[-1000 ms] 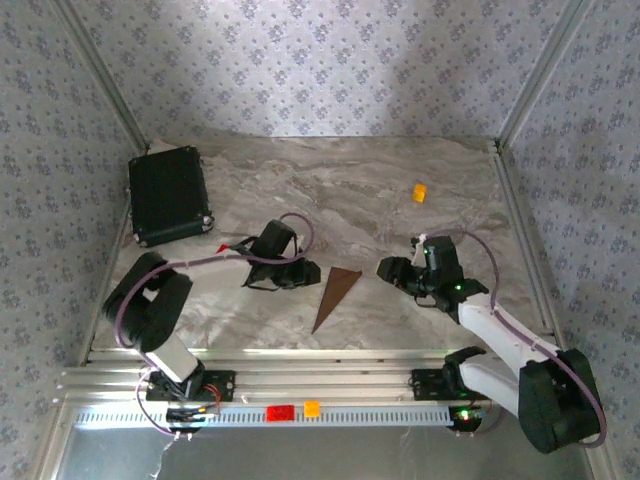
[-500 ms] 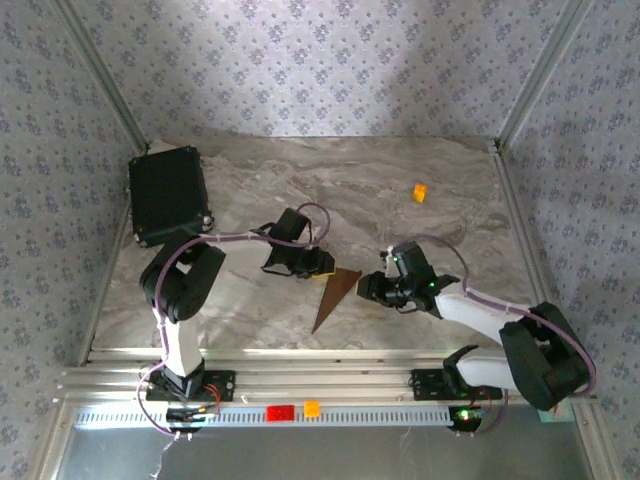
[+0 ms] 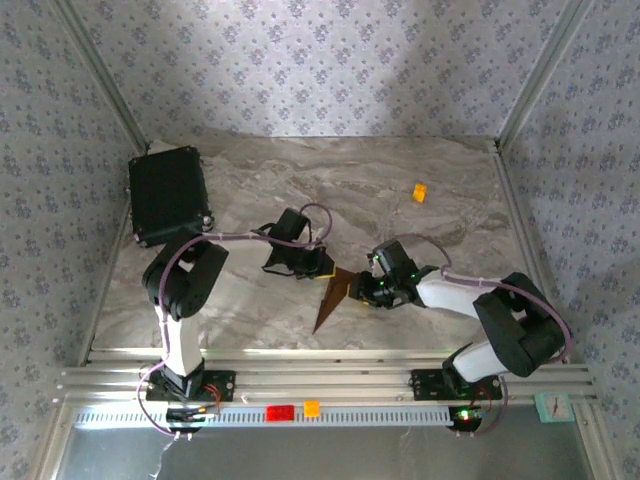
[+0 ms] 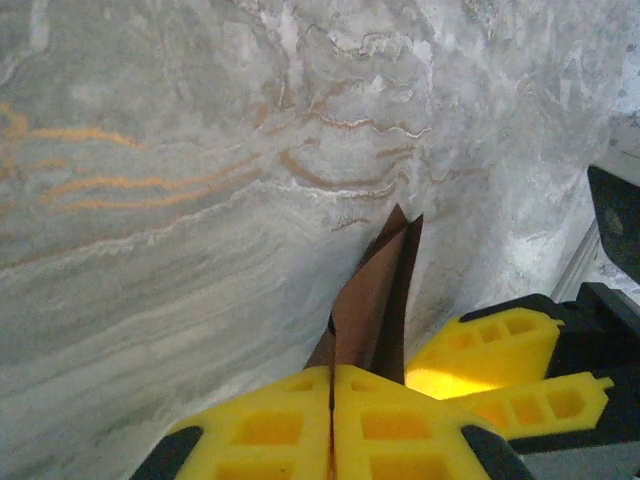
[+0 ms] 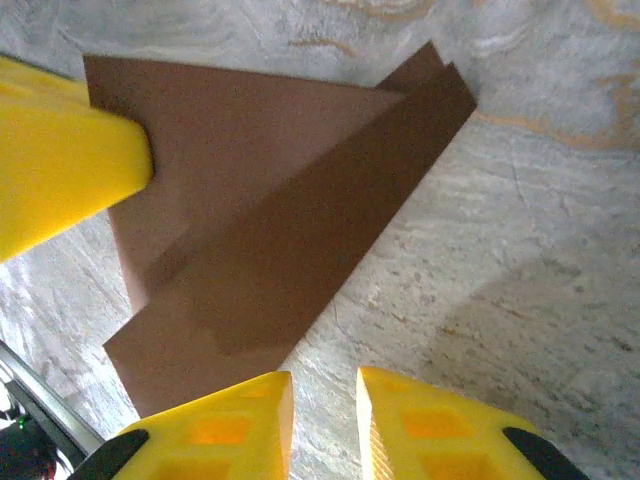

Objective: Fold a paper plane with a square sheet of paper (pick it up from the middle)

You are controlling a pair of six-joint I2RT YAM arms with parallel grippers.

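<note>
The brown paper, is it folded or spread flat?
Folded: the brown paper is a narrow pointed wedge with two overlapping layers and a crease.

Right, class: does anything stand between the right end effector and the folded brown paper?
Nothing visible does: the right end effector sits open beside the paper, while the left end effector grips it.

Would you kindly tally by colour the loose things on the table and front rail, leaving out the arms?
Brown: 1, the paper plane
Black: 1, the case
Orange: 2, the table block and the orange rail block
Red: 1, the red rail block
Teal: 1, the square thing at the right end of the front rail
Total: 6
</note>
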